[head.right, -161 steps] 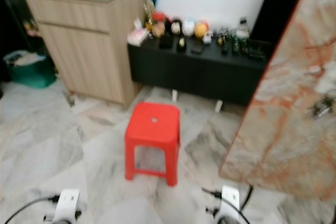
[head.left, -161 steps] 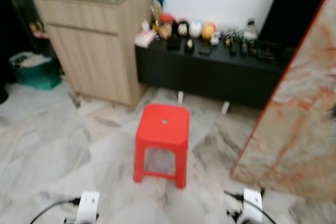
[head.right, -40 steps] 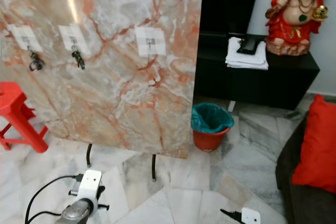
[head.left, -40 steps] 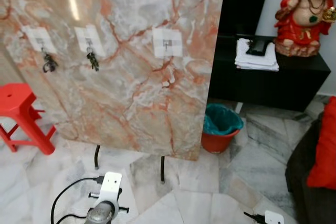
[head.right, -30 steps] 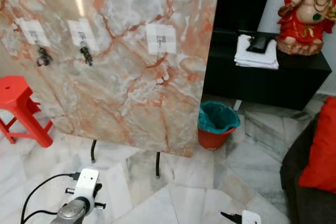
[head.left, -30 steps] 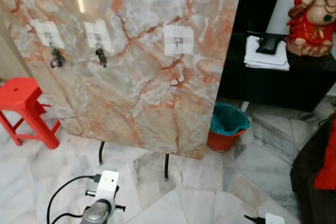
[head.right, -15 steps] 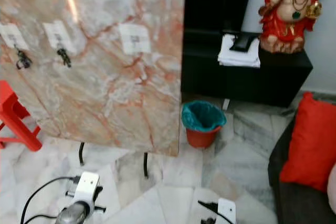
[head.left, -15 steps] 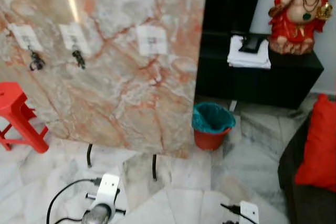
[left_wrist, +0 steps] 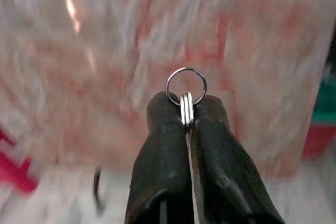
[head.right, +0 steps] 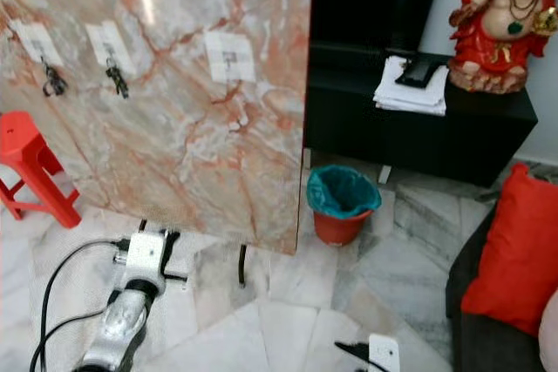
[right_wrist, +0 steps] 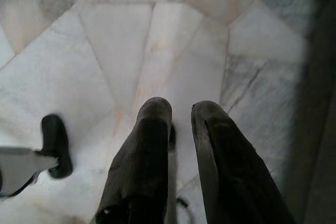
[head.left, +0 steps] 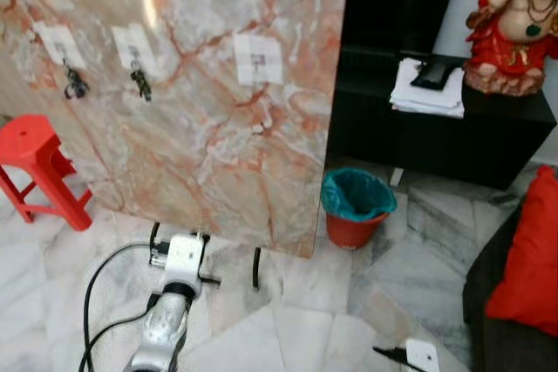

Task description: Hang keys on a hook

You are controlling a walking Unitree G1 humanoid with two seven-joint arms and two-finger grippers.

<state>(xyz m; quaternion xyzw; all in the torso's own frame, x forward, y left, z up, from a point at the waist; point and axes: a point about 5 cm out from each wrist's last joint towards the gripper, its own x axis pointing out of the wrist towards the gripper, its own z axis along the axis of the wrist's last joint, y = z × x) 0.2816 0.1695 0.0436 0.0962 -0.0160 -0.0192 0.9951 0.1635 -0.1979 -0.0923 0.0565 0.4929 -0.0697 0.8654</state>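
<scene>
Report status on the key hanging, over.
Left gripper shut on key ring, raised toward marble board. Right gripper idle over floor. Rightmost hook bare; other two hold keys. Nothing between.

No legible text, brand, number or sign found on any surface. The three white hook pads on the marble board carry no readable marking (too small to resolve). The dark item on the folded white cloths shows no lettering. The red statue bears none either.
</scene>
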